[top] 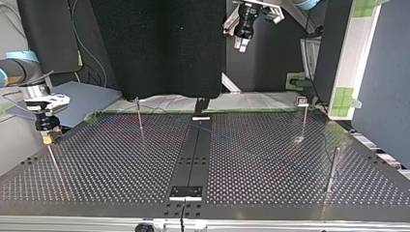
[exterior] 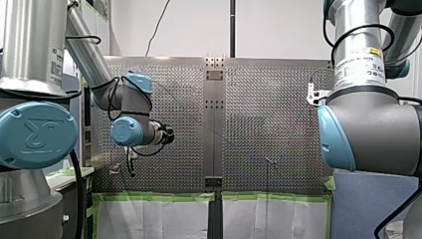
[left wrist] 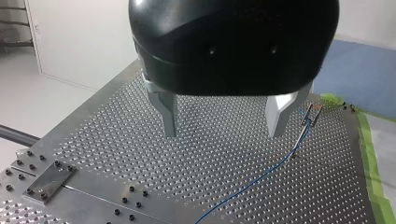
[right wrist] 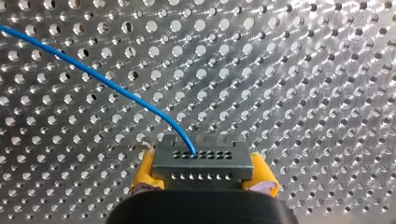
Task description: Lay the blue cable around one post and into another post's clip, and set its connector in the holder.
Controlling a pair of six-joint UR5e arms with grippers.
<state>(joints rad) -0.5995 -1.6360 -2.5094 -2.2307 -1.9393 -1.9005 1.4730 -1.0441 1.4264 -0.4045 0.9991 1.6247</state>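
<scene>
The right gripper [right wrist: 203, 179] pinches the connector [right wrist: 204, 161] by its sides so the cable [right wrist: 116, 91] trails free; the left gripper [left wrist: 223, 133] hangs spread above the bench [left wrist: 140, 156].

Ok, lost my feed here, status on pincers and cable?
Left pincer open, empty. Right pincer shut on connector, blue cable trailing from it. No obstruction seen.

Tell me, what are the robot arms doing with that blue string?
My right gripper pinches a small dark connector between its yellow pads, above the holey table. The blue cable comes out of that connector and trails away across the table. My left gripper hangs open higher up, holding nothing. The connector is at the holder on its post, still in my grip.
</scene>
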